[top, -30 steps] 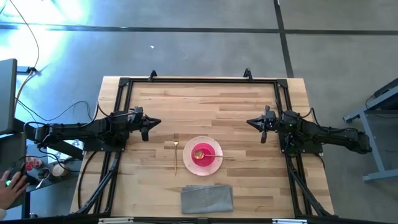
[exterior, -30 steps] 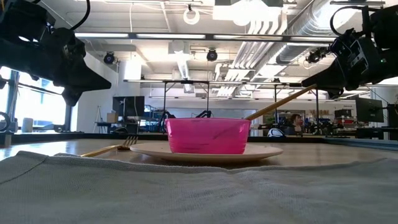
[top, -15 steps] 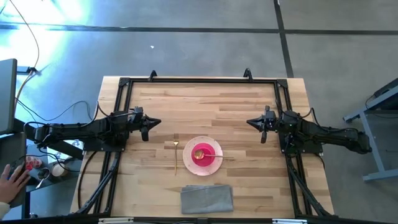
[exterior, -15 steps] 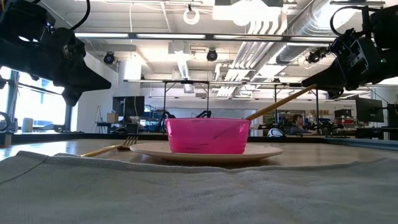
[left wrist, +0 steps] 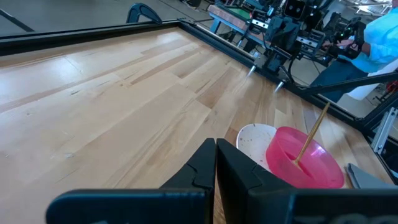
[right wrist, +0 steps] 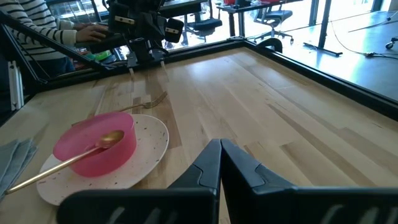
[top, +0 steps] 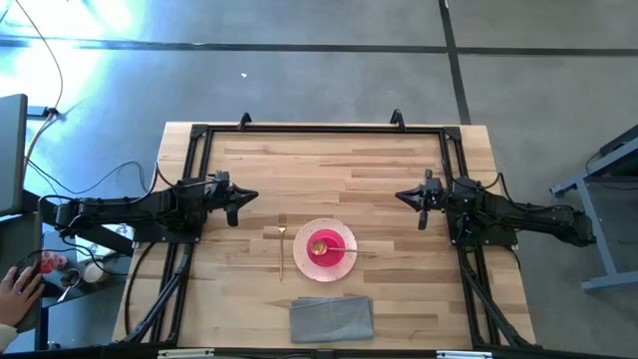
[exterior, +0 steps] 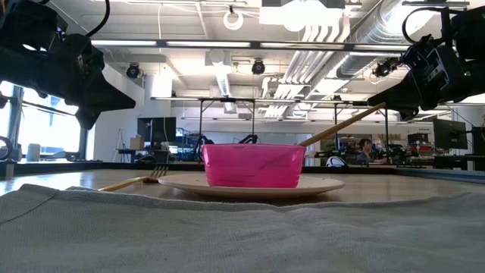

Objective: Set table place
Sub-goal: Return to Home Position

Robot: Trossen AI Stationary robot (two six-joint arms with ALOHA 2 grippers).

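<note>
Grey cloth (top: 332,318) lies folded nearest, at the middle of the near edge of the table (top: 329,160). Off the table, out past its near left corner, a person's hand (top: 18,294) shows.

Just beyond the cloth sits the speckled off-white plate (top: 302,239), with the pink bowl (top: 334,257) standing on its middle. The gold spoon (top: 319,246) rests in the bowl, its handle leaning out over the rim toward the table's right edge. The gold fork (top: 282,249) lies flat on the wood just beside the plate, on the side toward the left edge and not touching it, tines pointing at the far edge.

Farther on, about halfway to the far edge, my left gripper (top: 249,196) hangs above the wood near the left edge, and my right gripper (top: 402,196) hangs level with it near the right edge. They point at each other across the bare planks, both well clear of the place setting. On each, my jaws are pressed tight together with nothing between them.

Past them the planks run to the black rail frame (top: 319,130) along the far edge.
</note>
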